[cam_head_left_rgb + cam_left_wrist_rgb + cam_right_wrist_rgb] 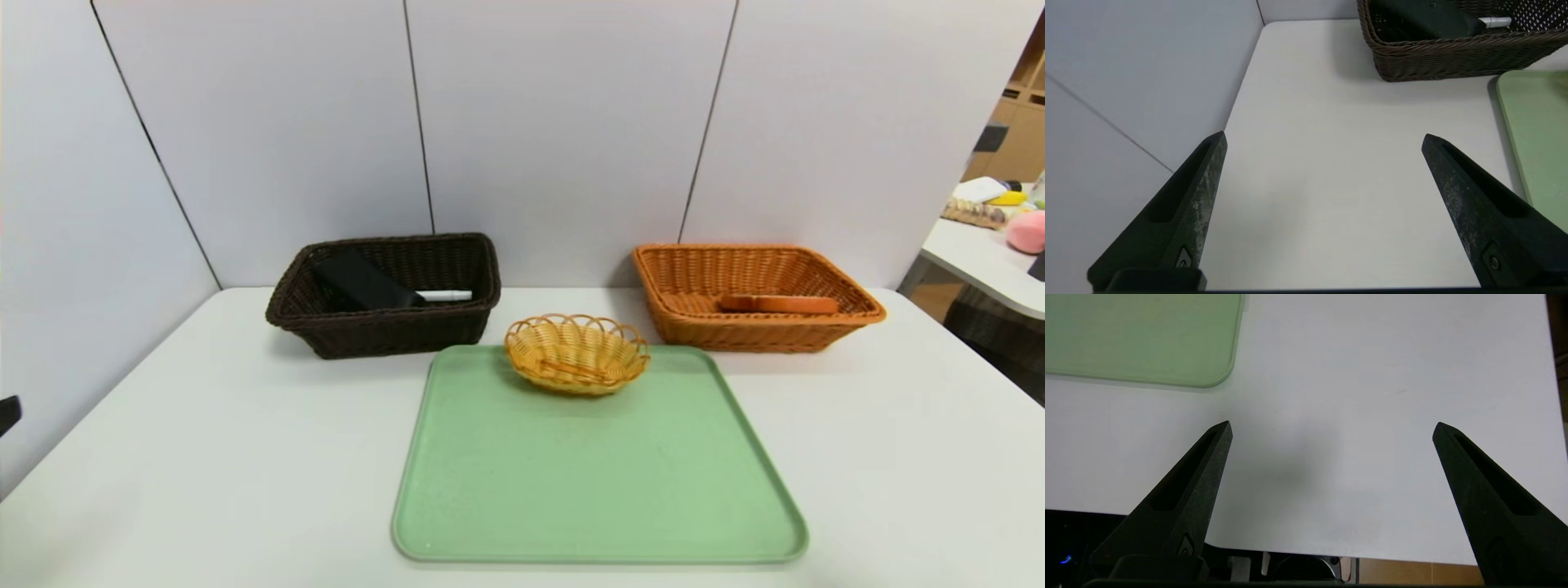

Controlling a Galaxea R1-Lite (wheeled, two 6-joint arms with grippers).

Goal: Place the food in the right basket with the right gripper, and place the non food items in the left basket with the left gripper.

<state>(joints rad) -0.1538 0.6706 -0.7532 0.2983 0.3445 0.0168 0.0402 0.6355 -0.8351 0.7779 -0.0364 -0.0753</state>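
Observation:
The dark brown left basket holds a black flat item and a white pen-like item; the left wrist view shows that basket too. In the orange right basket lies a long orange-brown food piece. My left gripper is open over bare table by the left wall, well short of the dark basket. My right gripper is open over the table's near edge, beside the tray's corner, and holds nothing.
A green tray lies in the middle of the white table, also seen in both wrist views. A small yellow wicker basket sits on its far edge. Grey wall panels close the back and left.

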